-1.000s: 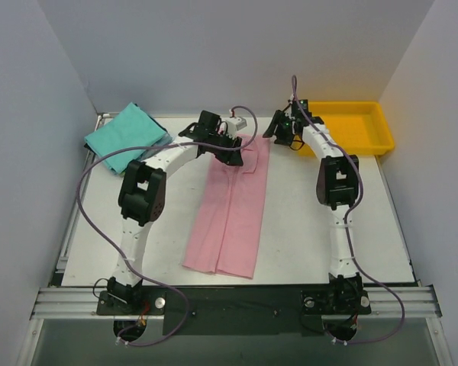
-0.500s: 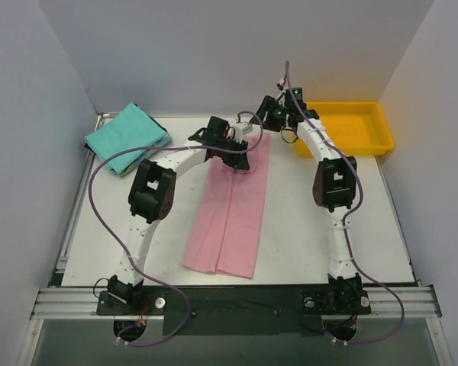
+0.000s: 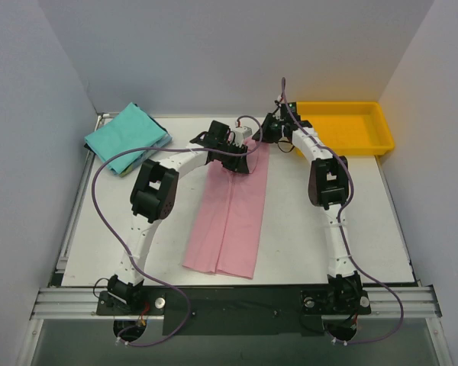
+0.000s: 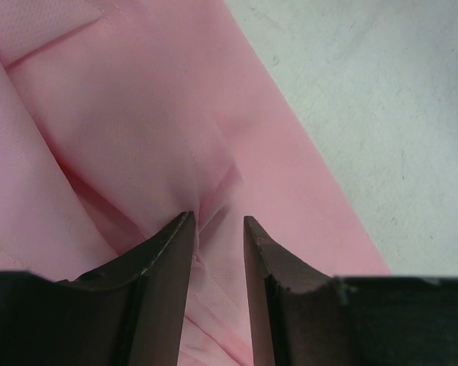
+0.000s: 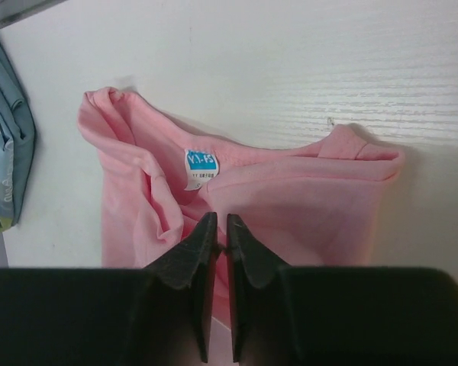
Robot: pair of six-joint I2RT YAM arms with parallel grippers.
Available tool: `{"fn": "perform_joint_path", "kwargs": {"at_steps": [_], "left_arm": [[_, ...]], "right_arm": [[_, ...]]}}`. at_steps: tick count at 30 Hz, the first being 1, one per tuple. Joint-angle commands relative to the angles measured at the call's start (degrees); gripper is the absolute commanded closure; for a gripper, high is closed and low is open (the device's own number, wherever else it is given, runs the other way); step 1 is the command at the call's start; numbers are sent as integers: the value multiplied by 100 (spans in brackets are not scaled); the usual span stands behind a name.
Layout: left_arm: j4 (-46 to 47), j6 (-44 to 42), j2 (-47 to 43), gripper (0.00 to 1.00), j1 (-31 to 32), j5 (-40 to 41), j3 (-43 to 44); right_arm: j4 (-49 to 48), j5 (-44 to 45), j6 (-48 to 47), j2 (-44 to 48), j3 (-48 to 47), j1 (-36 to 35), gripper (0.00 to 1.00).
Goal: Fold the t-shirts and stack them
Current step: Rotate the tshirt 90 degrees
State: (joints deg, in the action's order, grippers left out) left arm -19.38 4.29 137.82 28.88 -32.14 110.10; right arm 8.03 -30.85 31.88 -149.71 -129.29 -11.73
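Light pink soft-cloth t-shirt [image 3: 227, 221]: folded into a long strip, far end right at both sets of fingertips, long axis trailing away from them back toward the arm bases. Not yet pinched at that end by the left gripper [image 4: 217, 221], tips part open over the cloth with nothing nipped between. Caught just to the right of that by the right gripper [image 5: 221, 219], tips almost pressed together on the cloth. About equally near for both arms; judging by this, calls for drawing the far end back along the strip. Folded teal-green cloth t-shirt [image 3: 126, 136] well off to the left of the left fingers.

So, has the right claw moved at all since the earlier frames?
Yes. In the top view the right claw has shifted left, away from the yellow tray and over the far end of the pink t-shirt.
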Motion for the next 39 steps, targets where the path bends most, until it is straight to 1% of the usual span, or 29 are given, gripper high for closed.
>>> {"fn": "perform_joint_path", "kwargs": {"at_steps": [1, 5, 13, 16, 20, 26, 31, 32, 33, 34, 37, 39], "left_arm": [[224, 71, 35, 58, 21, 50, 11], [224, 54, 43, 58, 21, 68, -33], [224, 63, 61, 58, 47, 24, -112], [224, 63, 61, 57, 56, 6, -112], [206, 63, 78, 57, 74, -29, -165], [162, 28, 17, 57, 117, -47, -200], [110, 19, -9, 58, 170, -178, -182], [75, 19, -36, 55, 170, -266, -156], [57, 45, -71, 55, 179, -327, -78], [48, 106, -88, 53, 179, -493, -42], [48, 264, -211, 48, 188, -776, 309], [13, 379, -264, 45, 197, -881, 538]], "right_arm": [[-293, -202, 318, 310, 228, 74, 100], [-496, -193, 381, 477, 475, 153, 100], [-636, 299, 381, 776, 844, 250, 100], [-636, 457, 398, 820, 827, 276, 100], [-558, 439, 477, 689, 687, 285, 100], [-496, 563, 433, 575, 783, 303, 100], [-338, 563, 328, 399, 371, 294, 100], [-285, 528, 302, 364, 326, 294, 100], [-154, 519, 214, 363, 274, 276, 96], [-135, 519, 153, 416, 291, 267, 94], [-319, 537, 82, 714, 641, 250, 85], [-329, 519, 64, 785, 616, 250, 81]]}}
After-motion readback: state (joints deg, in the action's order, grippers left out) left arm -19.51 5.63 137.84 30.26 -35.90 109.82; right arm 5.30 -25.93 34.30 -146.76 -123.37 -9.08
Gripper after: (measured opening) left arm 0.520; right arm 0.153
